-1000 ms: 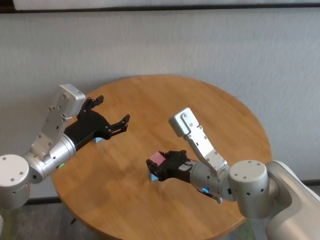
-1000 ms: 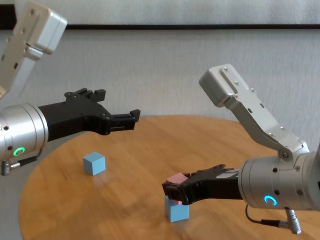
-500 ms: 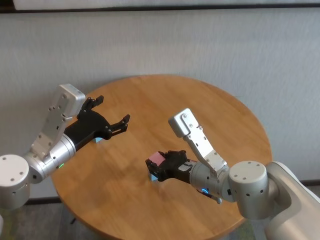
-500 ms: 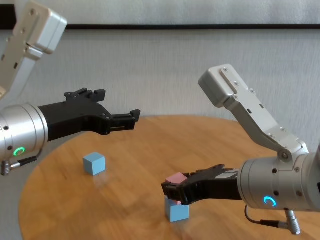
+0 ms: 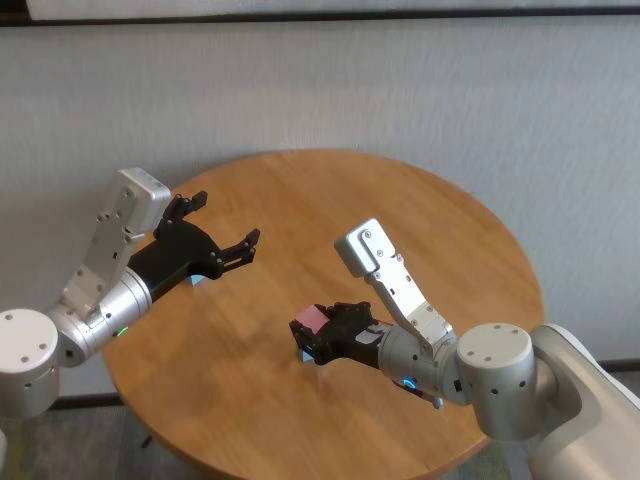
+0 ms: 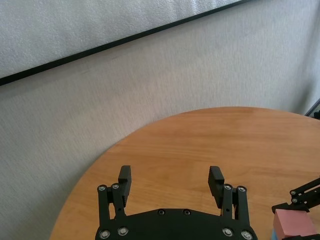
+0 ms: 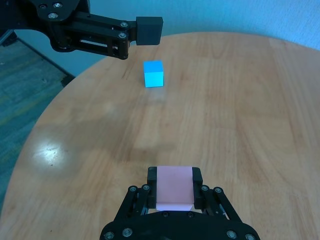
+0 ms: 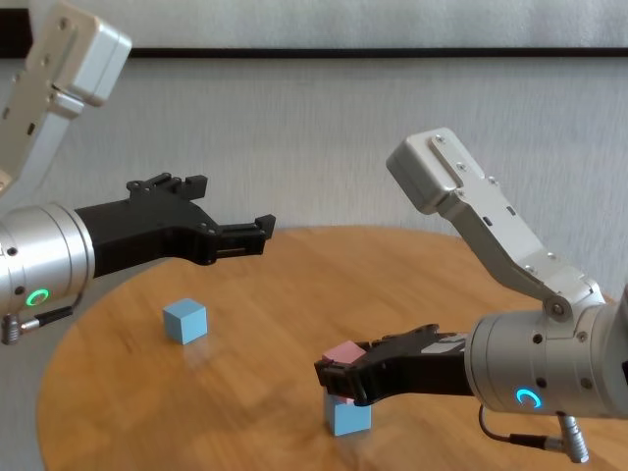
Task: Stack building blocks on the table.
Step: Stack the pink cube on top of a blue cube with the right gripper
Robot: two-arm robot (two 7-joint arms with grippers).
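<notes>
My right gripper (image 8: 339,379) is shut on the pink block (image 8: 343,351), holding it right over a light blue block (image 8: 348,416) that stands on the round wooden table (image 8: 294,285). The black fingers hide whether the two blocks touch. In the right wrist view the pink block (image 7: 174,187) sits between the pads (image 7: 197,176). A second light blue block (image 8: 184,321) stands alone on the left part of the table, also seen in the right wrist view (image 7: 153,73). My left gripper (image 8: 235,204) hovers open above and behind that block, holding nothing.
The table's left rim (image 5: 130,330) lies under my left forearm. A pale wall (image 5: 400,90) with a dark strip rises behind the table. Bare wood (image 5: 420,210) stretches across the far and right side.
My right gripper and the pink block have edged slightly to the left over the blue block. The left arm has not moved.
</notes>
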